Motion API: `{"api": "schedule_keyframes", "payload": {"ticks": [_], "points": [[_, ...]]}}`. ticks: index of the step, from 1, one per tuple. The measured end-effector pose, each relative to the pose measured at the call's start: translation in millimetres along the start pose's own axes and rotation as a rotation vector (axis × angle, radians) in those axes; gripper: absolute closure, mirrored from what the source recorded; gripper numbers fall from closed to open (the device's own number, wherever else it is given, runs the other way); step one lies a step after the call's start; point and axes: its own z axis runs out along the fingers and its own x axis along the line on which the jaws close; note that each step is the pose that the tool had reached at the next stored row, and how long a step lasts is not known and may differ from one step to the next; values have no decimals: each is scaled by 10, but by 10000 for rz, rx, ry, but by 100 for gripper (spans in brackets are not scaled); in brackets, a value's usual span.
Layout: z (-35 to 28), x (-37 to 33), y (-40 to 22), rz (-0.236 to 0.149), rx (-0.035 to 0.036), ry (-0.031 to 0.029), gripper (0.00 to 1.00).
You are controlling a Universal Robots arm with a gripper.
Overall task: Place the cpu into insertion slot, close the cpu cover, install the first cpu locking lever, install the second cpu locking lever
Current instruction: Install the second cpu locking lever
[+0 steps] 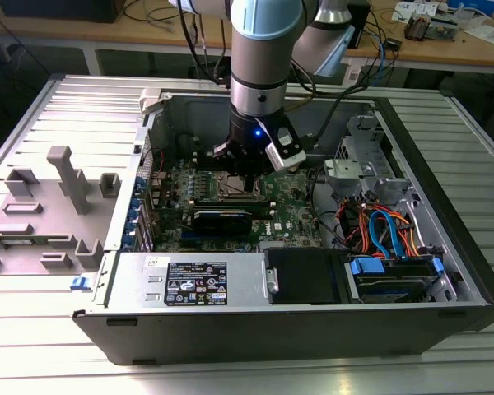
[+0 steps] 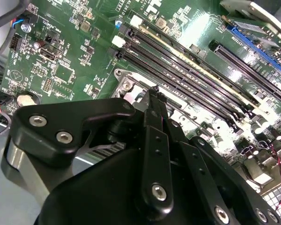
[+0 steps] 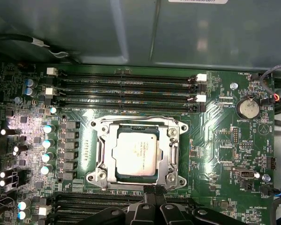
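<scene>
Cpu (image 3: 136,152) lies flat inside the insertion slot (image 1: 233,186), its silver top showing through the cut-out of the cpu cover (image 3: 172,154), which appears to lie down around it. In the exterior view the slot sits at about six o'clock from the end effector (image 1: 249,160), almost straight beneath it, inside the open computer case (image 1: 445,164) on the bench (image 1: 66,107). In the first wrist view the end effector (image 3: 154,191) hangs at the edge of the socket frame that faces the lower bank of memory slots, with the chip just beyond its tips. The chip is close to square, so it offers no real long axis; the memory slots run parallel to the socket edge nearest them. In the second wrist view the end effector (image 2: 154,93) has its fingers drawn together into one narrow point just above the frame. Nothing is pinched there. The locking levers are hard to make out against the shiny frame, and whether the cover is fully seated is uncertain.
</scene>
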Motion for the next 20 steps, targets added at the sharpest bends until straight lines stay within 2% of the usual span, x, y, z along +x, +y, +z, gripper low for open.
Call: {"api": "schedule_keyframes", "payload": {"ticks": [11,15,18,20], "points": [[-3,0,0,2,0,0,89],[-75,0,-4,2,-1,0,89],[-77,6,-52,2,0,2,89],[-77,49,-110,3,-11,2,89]]}}
